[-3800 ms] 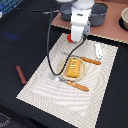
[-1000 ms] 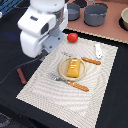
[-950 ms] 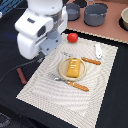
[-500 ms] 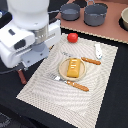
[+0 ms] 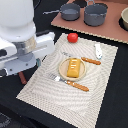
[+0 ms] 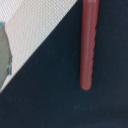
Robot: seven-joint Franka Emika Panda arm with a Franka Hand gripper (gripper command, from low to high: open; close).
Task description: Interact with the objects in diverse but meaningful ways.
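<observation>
A dark brown sausage stick (image 5: 22, 78) lies on the black table just off the placemat's edge, at the exterior view's left. It runs from the wrist view's top edge to about two thirds of the way down. My gripper (image 5: 20, 69) hangs right above it, open. A red tomato (image 5: 73, 37) sits at the mat's far edge. An orange-yellow ridged block (image 5: 74, 67) lies on a small plate (image 5: 62, 70) mid-mat. A white-and-blue piece (image 5: 98, 50) lies toward the exterior view's right.
An orange-handled fork (image 5: 71, 83) and knife (image 5: 86, 60) flank the plate on the striped placemat (image 5: 95, 95). Two grey pots (image 5: 70, 11) (image 5: 95, 14) stand on a brown board (image 5: 112, 32) at the back. A corner of the placemat shows in the wrist view (image 6: 35, 30).
My arm has swung from above the tomato at the back of the mat to the exterior view's left front, over the sausage stick. The objects have not moved.
</observation>
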